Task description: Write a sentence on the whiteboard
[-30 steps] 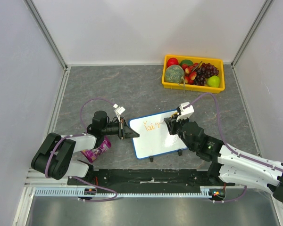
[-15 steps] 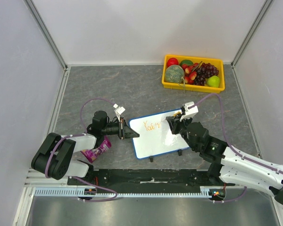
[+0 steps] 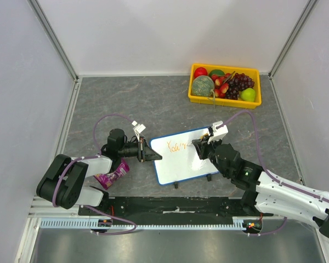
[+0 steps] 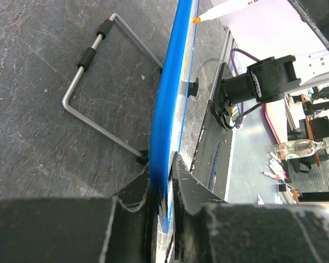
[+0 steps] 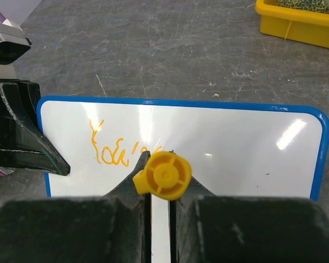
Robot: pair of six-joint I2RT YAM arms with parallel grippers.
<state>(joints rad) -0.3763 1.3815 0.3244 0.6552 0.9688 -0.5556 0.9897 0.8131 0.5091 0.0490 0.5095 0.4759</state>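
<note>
your whiteboard (image 3: 181, 164) stands propped mid-bench (image 3: 126, 98), an orange sentence (image 3: 178, 146) started at its far left. left fingers (image 3: 147, 154) clench its left blue edge; right fingers (image 3: 202, 147) grasp a marker (image 5: 163, 175) over the board. a fruit tray (image 3: 219, 102) sits far right.

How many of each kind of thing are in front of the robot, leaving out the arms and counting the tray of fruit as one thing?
whiteboard: 1
marker: 1
yellow fruit tray: 1
purple packet: 1
Total: 4
</note>
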